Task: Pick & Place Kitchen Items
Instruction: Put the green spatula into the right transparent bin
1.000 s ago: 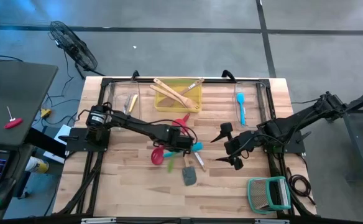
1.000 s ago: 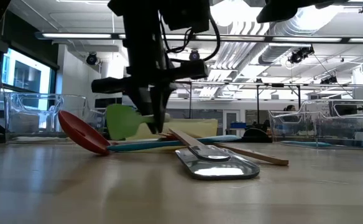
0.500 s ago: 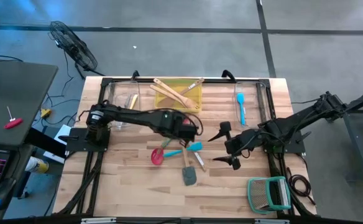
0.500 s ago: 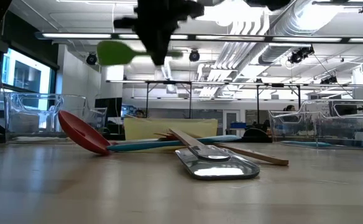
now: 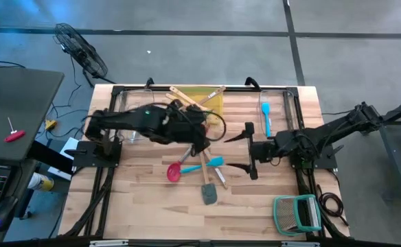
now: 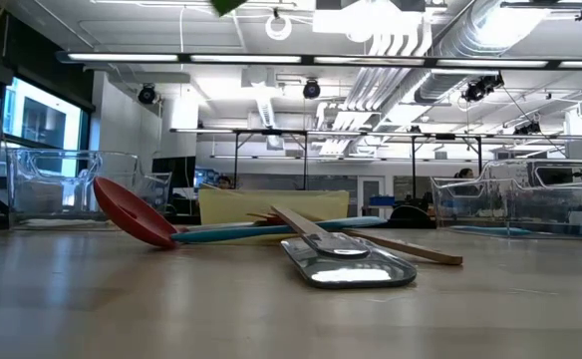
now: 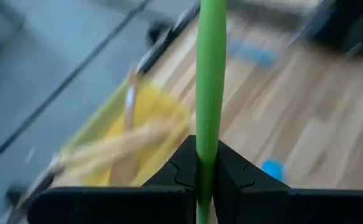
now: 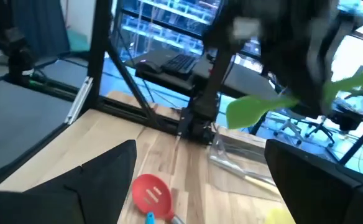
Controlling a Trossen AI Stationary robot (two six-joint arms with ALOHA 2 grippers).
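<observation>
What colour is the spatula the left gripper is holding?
Green; the spatula shows best in the left wrist view.

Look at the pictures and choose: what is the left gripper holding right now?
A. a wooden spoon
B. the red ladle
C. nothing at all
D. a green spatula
D. In the left wrist view the left gripper is shut on the green spatula, whose handle runs up between its fingers, while the red ladle lies on the table.
</observation>
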